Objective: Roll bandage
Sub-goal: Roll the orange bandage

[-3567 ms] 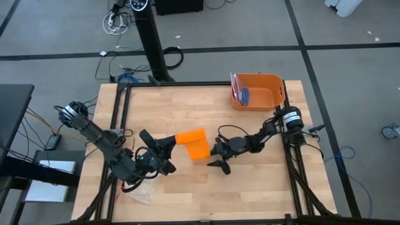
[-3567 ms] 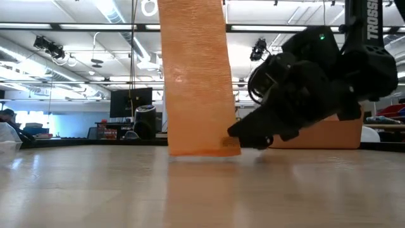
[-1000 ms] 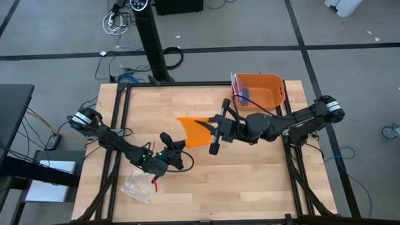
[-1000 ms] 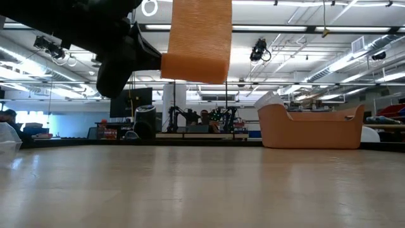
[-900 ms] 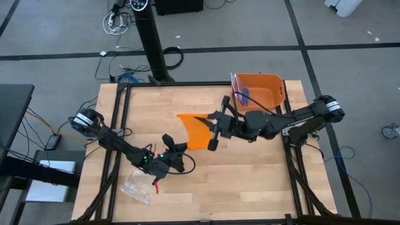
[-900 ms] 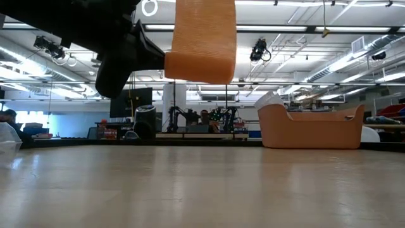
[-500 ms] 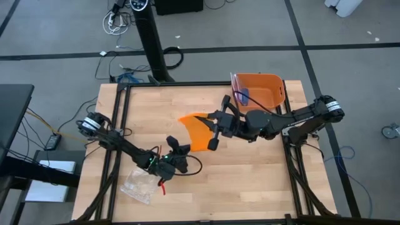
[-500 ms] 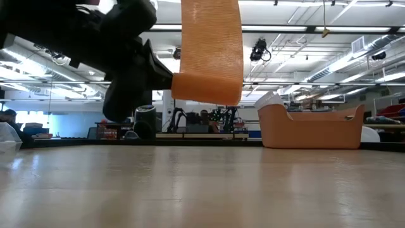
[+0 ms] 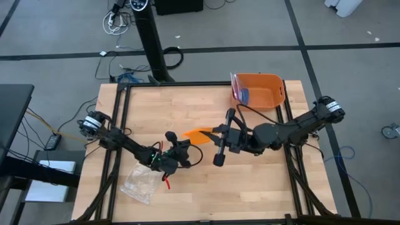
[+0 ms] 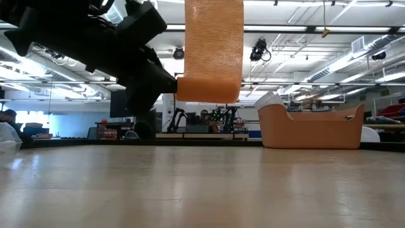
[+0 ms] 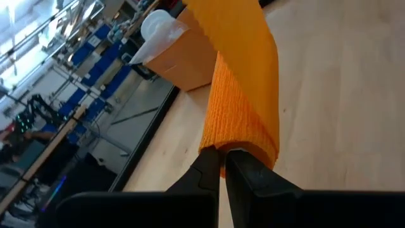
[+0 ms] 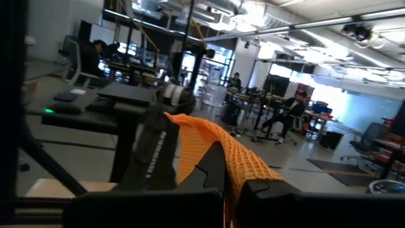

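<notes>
Orange bandage (image 9: 199,134) hangs above the table, pinched between left gripper (image 9: 182,150) and right gripper (image 9: 217,133).

A wooden table (image 9: 206,194) carries an orange bin (image 9: 259,91) and a clear plastic bag (image 9: 139,185).

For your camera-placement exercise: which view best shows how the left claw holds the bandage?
The left wrist view: the left claw pinches the bandage at its lower edge. The high view shows only a foreshortened orange sliver; the low view a hanging strip; the right wrist view the other end.
</notes>
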